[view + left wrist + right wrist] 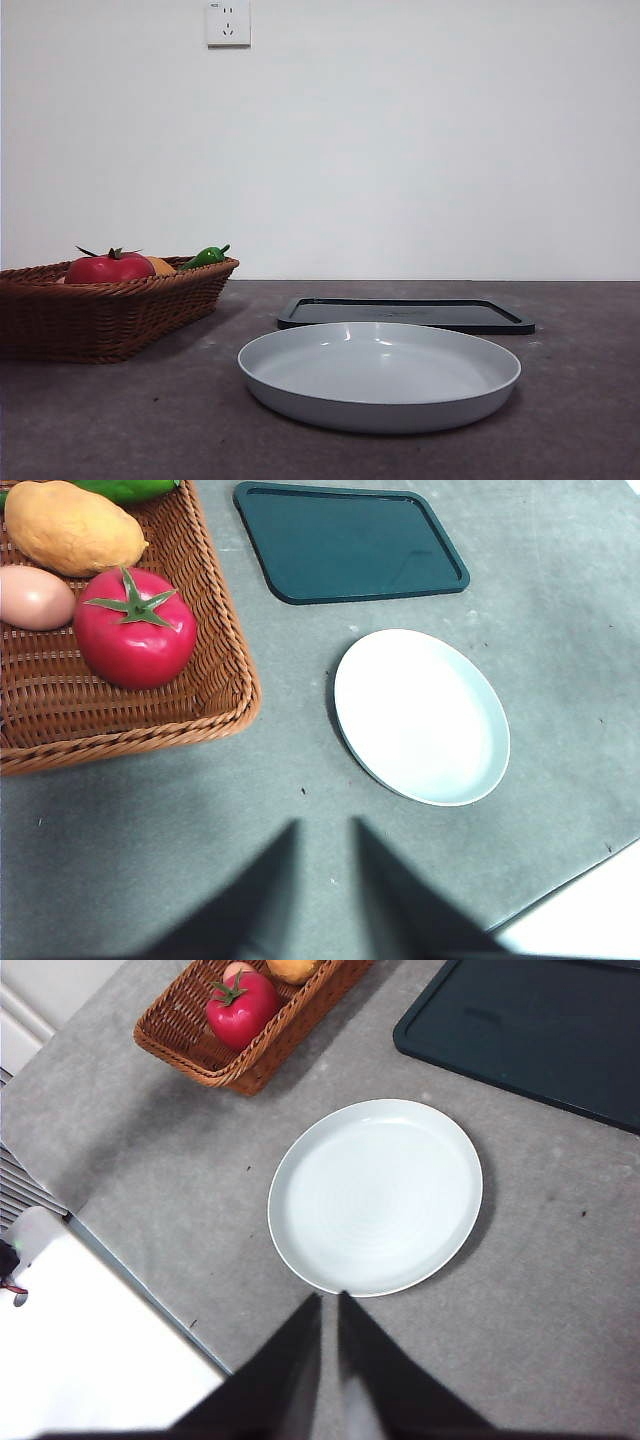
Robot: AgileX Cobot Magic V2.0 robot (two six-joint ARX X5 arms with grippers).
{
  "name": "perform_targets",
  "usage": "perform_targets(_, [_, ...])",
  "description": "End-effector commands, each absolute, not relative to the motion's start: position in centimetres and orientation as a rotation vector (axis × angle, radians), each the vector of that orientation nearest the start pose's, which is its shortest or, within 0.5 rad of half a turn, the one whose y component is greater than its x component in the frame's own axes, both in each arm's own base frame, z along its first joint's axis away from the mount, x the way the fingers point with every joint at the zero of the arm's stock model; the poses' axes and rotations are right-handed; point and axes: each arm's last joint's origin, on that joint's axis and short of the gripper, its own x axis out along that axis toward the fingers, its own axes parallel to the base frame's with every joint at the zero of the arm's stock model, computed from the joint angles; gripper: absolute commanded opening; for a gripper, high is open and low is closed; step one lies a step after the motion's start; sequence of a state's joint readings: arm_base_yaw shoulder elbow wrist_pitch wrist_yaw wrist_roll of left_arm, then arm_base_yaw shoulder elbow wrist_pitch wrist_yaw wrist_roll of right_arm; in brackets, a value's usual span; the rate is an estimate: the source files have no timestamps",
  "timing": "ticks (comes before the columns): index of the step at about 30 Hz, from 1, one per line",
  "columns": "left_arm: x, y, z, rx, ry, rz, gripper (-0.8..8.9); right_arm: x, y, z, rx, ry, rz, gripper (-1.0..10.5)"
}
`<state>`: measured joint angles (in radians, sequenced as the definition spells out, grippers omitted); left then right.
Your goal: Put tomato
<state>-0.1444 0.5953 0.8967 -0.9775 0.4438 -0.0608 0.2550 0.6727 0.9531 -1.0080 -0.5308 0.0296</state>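
Note:
The glossy red tomato (108, 268) with a green stem lies in a brown wicker basket (110, 325) at the left of the table. It also shows in the left wrist view (135, 630) and the right wrist view (241, 1010). My left gripper (326, 823) is open and empty, high above the bare table, apart from the basket (225, 685). My right gripper (330, 1295) is shut and empty, high above the near rim of a white plate (375, 1195). Neither gripper shows in the front view.
The empty white plate (380, 375) sits mid-table, with a flat black tray (400, 312) behind it. The basket also holds an orange-yellow lumpy thing (75, 528), an egg (35, 597) and a green pepper (205, 257). The table edge (130, 1290) runs near the right arm.

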Motion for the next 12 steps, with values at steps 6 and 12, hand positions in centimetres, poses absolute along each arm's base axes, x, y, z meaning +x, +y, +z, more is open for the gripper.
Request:
perform_targets(6, [8.83, -2.57, 32.91, -0.14, 0.667, -0.557, 4.47, 9.47, 4.04, 33.73, 0.124, 0.73, 0.75, 3.9])
perform_targets(12, [9.27, -2.56, 33.05, -0.128, 0.645, -0.531, 5.34, 9.52, 4.05, 33.78, 0.128, 0.726, 0.749, 4.0])
